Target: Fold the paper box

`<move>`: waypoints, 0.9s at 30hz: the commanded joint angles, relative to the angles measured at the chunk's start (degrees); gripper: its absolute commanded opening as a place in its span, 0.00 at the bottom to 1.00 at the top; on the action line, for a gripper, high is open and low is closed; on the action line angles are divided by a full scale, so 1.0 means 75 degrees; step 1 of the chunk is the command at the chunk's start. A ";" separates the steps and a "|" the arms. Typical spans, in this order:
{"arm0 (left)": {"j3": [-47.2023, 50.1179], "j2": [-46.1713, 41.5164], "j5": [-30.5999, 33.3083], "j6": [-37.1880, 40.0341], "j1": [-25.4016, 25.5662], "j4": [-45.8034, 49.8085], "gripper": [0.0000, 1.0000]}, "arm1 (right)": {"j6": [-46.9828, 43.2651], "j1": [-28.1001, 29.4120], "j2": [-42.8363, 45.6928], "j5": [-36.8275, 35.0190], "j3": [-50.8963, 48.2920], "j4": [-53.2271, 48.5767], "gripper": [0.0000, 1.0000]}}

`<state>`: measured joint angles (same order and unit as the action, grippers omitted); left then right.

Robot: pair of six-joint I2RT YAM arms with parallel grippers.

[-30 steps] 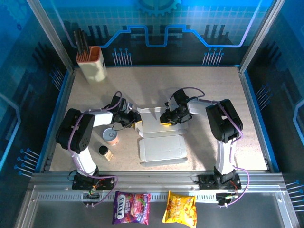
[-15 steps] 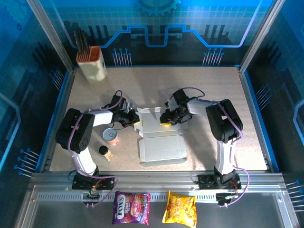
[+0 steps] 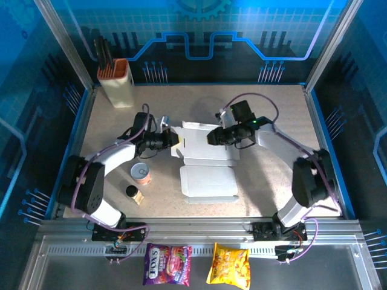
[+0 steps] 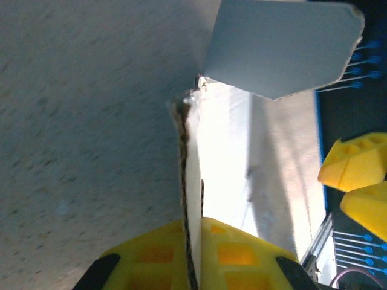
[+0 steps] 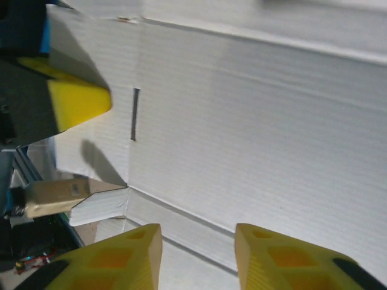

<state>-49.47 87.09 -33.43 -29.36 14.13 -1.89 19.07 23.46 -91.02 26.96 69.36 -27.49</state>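
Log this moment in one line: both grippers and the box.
left gripper: shut on paper box left edge | right gripper: open, over the box | fold: not yet done

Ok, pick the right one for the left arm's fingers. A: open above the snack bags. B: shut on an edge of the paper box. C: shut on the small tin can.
B: in the left wrist view the left fingers press together on a thin upright edge of the paper box, with only the cardboard between them.
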 commanded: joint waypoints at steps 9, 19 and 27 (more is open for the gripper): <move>-0.0734 -0.2411 -0.1242 0.2143 0.0037 0.0583 0.00 | -0.3684 -0.0164 0.2214 -0.0373 0.1287 -0.1893 0.47; -0.0887 -0.3784 -0.2413 0.3604 0.0056 0.0942 0.00 | -0.6397 -0.0152 0.2969 0.0252 0.2546 -0.3215 0.50; -0.1107 -0.4274 -0.3112 0.4704 0.0094 0.1928 0.00 | -0.7412 0.0223 0.2429 0.0324 0.4395 -0.4823 0.56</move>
<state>-56.55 57.10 -52.36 0.16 14.44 9.58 -31.27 23.57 -71.31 28.03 98.59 -56.27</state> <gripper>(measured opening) 0.073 0.561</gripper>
